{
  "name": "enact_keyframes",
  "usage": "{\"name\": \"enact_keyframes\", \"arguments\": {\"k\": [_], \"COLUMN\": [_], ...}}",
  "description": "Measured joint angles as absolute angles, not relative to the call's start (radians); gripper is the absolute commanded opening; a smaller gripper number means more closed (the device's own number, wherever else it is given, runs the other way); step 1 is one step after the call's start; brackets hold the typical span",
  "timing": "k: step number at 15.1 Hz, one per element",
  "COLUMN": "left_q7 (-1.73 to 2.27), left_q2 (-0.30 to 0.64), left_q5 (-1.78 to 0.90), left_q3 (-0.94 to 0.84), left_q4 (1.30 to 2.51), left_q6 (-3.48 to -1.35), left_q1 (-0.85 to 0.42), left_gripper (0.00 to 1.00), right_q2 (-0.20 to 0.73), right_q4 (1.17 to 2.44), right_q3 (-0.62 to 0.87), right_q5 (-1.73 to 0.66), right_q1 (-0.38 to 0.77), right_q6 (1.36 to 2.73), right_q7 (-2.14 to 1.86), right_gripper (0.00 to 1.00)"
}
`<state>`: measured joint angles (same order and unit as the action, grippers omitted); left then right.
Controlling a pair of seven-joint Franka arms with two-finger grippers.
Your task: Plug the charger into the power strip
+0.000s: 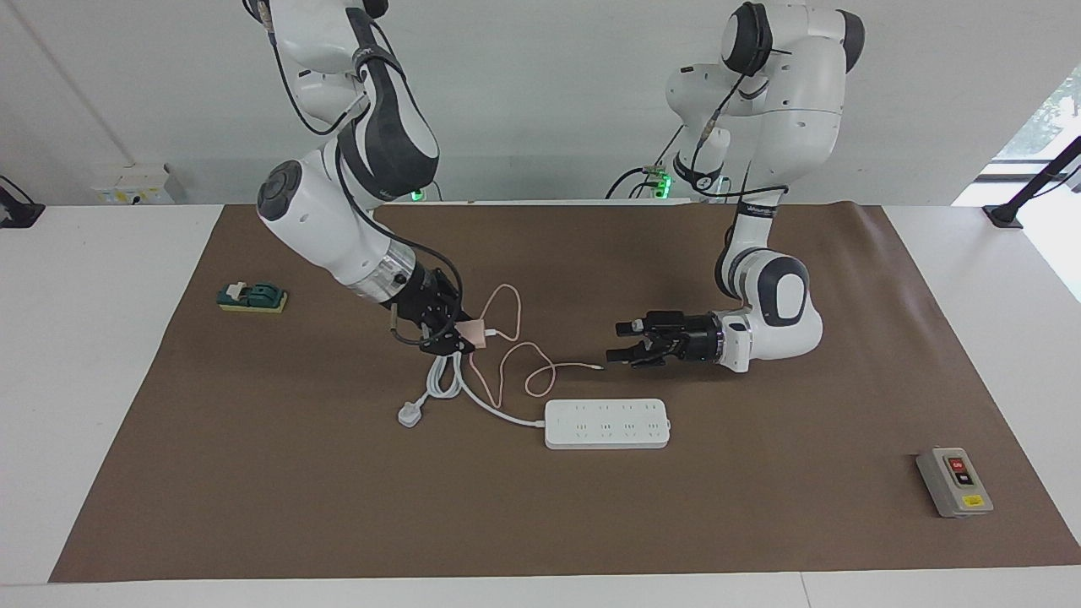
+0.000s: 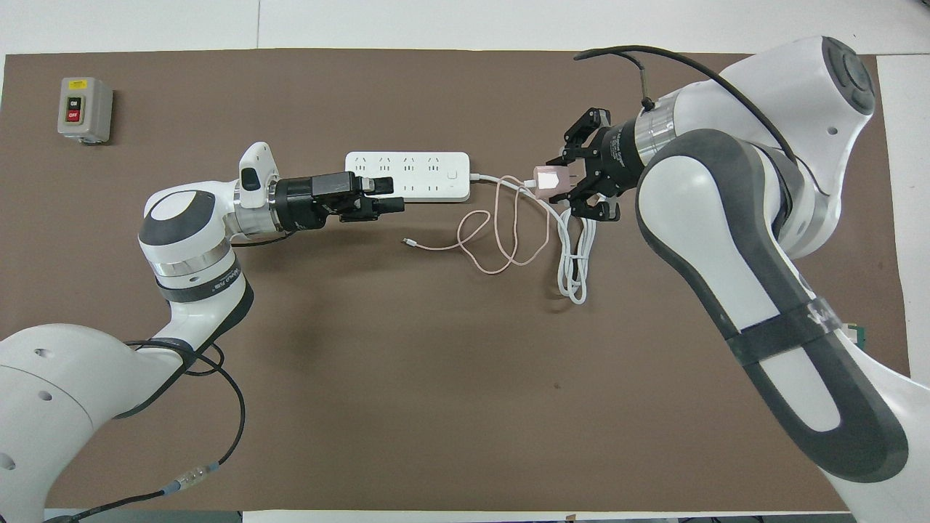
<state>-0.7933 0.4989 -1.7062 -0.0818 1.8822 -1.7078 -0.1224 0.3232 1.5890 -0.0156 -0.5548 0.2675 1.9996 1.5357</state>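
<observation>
Charger [image 1: 475, 333], a small pale pink cube-shaped adapter trailing a thin pink cable [image 1: 515, 355], is clamped in the right tool [image 1: 460, 336] and hangs in the air over the coiled thick white cord [image 1: 448, 380], toward the right arm's end of the long flat white power strip [image 1: 607, 423]. In the overhead view the adapter [image 2: 546, 180] sits just off the strip's cord end [image 2: 407, 176], not yet over any socket.

The strip lies flat on the brown mat [image 1: 338, 490] covering the tabletop. The left tool [image 1: 621, 341] hovers well up, its fingers apart and empty, over the mat by the strip's other end, nearer the robots than the strip.

Judging by this, the pickup is done; carrying the charger over a socket, aligning its pins and pressing it in are left.
</observation>
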Motion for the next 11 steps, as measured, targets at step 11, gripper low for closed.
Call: {"name": "enact_keyframes", "arguments": {"k": [11], "left_q7": [-0.756], "left_q2": [0.419], "left_q5": [-1.831], "left_q3": [-0.176], "left_q4": [1.88], "left_q6": [-2.032], "left_q1": [-0.188], "left_gripper": [1.0], "right_q2": [0.475], "right_q4": [1.427], "right_q3": [-0.021], "right_q5": [-0.553], "right_q1": [0.417], "right_q6": [2.085], "right_q7": [1.652], "right_gripper": [0.0]}}
